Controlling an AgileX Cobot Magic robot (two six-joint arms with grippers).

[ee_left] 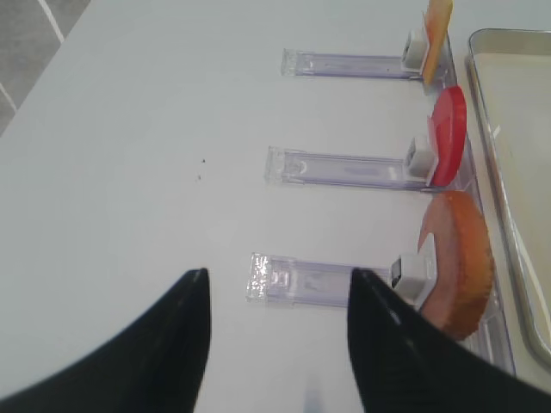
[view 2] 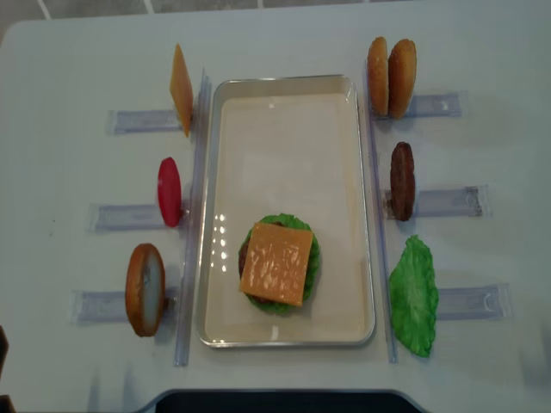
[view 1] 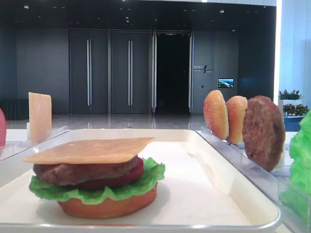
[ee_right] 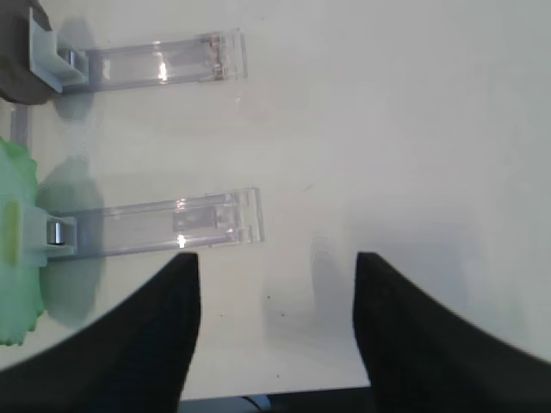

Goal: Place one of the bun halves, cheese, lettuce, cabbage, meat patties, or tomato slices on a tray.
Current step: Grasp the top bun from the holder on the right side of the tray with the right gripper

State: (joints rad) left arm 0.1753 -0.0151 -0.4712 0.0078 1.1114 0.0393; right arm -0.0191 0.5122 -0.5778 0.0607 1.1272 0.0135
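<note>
At the left of the overhead frame a bun (view 2: 145,289) stands in its rack, beside a tomato (view 2: 169,191) and cheese (view 2: 181,89). Our left hand (ee_left: 277,344) hangs open and empty above that bun's rack. Mid-frame, the tray (view 2: 344,198) holds the stack, topped with cheese. Our right hand (ee_right: 277,331) is half open, empty. Next, we judge, comes the bun top.

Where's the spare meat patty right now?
In the overhead view the meat patty stands on edge in the middle rack right of the tray, between the two buns behind it and the lettuce leaf in front.
</note>
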